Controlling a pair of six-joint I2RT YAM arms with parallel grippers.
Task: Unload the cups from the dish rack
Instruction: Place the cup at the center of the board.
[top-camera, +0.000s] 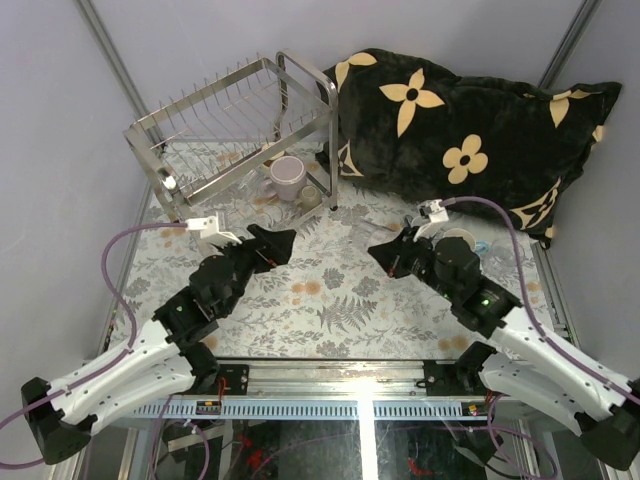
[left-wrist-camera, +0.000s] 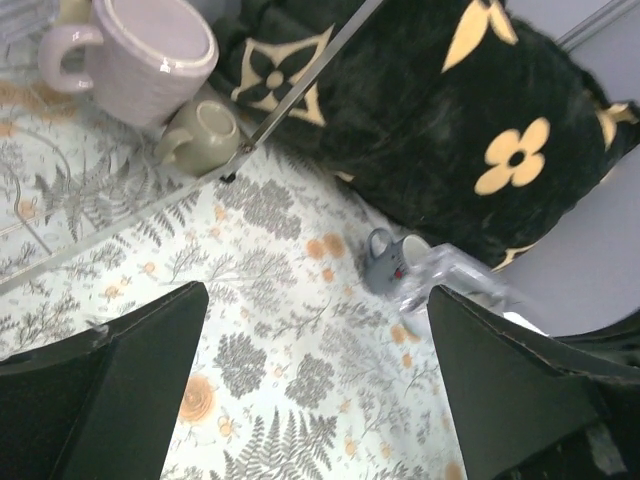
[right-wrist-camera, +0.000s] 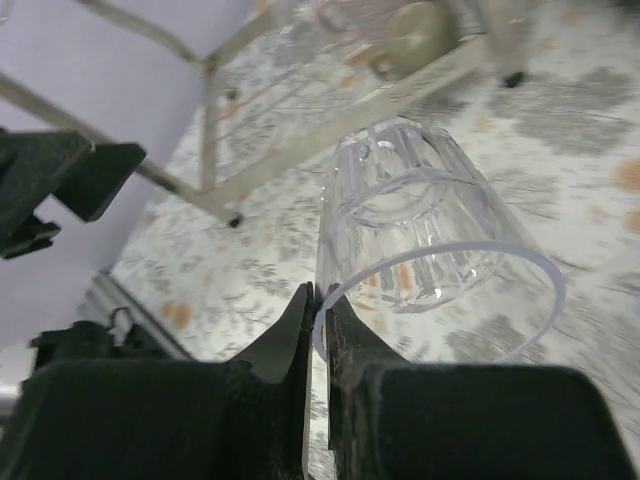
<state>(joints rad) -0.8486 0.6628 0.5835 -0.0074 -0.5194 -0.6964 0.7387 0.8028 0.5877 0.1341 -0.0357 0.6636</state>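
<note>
Top external: lilac mug (top-camera: 288, 177) in rack (top-camera: 200, 94)

Soft, even, bright light fills the top view, leaving only faint shadows under the shiny silver wire dish rack (top-camera: 235, 115) and glare on the near metal rail (top-camera: 300, 372). In the left wrist view, small highlights dot the pale lilac-pink mug (left-wrist-camera: 150, 60), and a smeared blur sits at right. In the right wrist view, the clear ribbed glass (right-wrist-camera: 430, 250) is fairly sharp, while the rack behind it is out of focus.

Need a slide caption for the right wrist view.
The right claw shut on the rim of a clear glass, with the dish rack beyond it.
</note>
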